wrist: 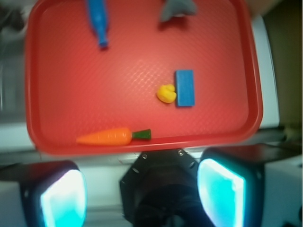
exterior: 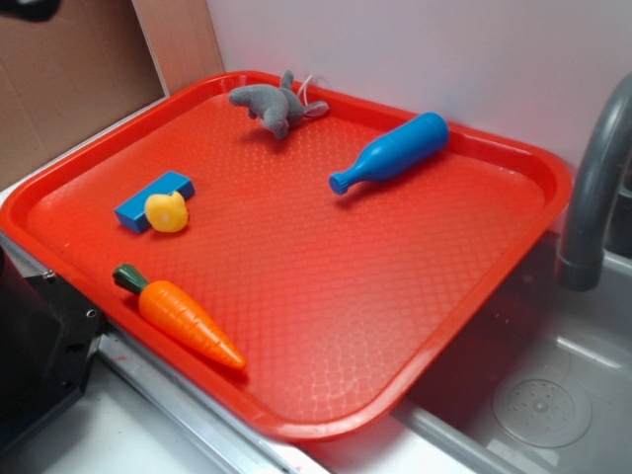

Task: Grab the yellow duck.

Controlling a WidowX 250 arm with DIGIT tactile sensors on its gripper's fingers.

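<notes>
You are looking at a red tray (exterior: pixel 464 296) filling most of the exterior view, sitting beside a grey sink (exterior: pixel 553 395) at the lower right. The yellow duck (exterior: pixel 166 211) is resting in the left part of the tray, touching the near edge of a flat blue block (exterior: pixel 148 197). An orange carrot (exterior: pixel 183 318) is lying near the tray's lower left rim. A blue bottle (exterior: pixel 391 152) is lying on its side toward the upper right, and a grey plush toy (exterior: pixel 275 105) is sitting at the top centre.

In the wrist view, the gripper (wrist: pixel 142 194) is hanging at the bottom of the frame, outside the tray's rim, with its jaws spread wide and holding nothing. There the duck is showing right of centre, well apart from the fingers (wrist: pixel 222 194).
</notes>
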